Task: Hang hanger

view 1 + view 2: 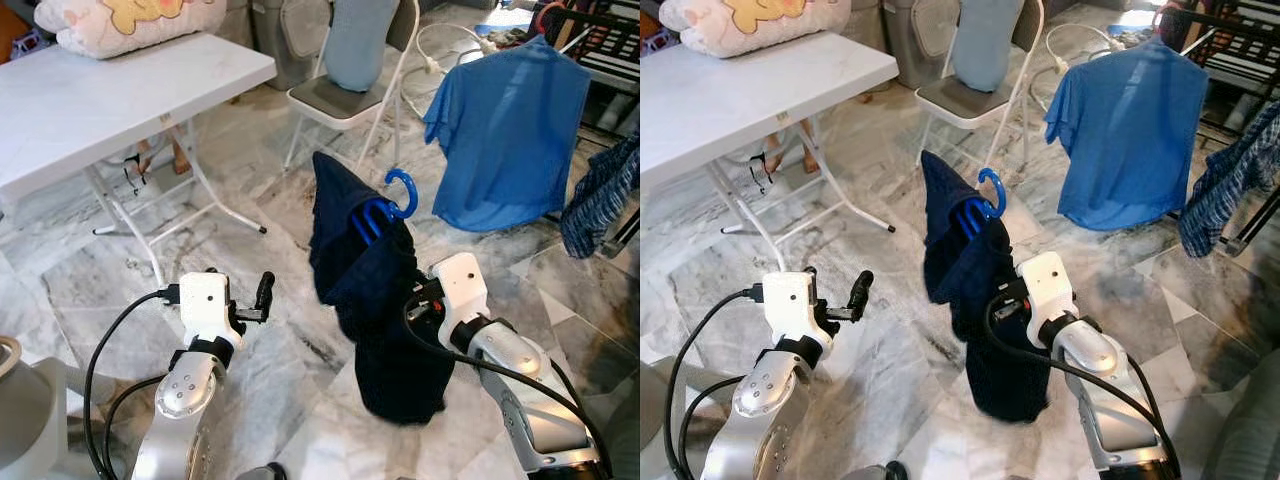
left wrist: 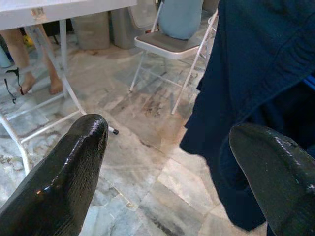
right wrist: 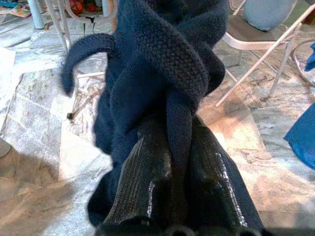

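A blue plastic hanger [image 1: 395, 205] carries a dark navy garment [image 1: 365, 290], its hook sticking up above the cloth. My right gripper [image 3: 173, 147] is shut on the navy garment, with a fold of knit fabric pinched between its black fingers [image 3: 142, 172]. It holds the load above the marble floor, in front of my body. My left gripper [image 1: 262, 298] stands open to the left of the garment, apart from it. The left wrist view has both its fingertips [image 2: 74, 162] spread wide with the navy cloth [image 2: 256, 73] beyond them.
A blue shirt [image 1: 510, 135] hangs on a drying rack [image 1: 600, 40] at the far right, beside a plaid garment [image 1: 600, 195]. A white folding chair [image 1: 350, 95] stands ahead, a white folding table [image 1: 110, 100] with a pillow at the left. A person's bare feet [image 2: 27, 81] are under the table.
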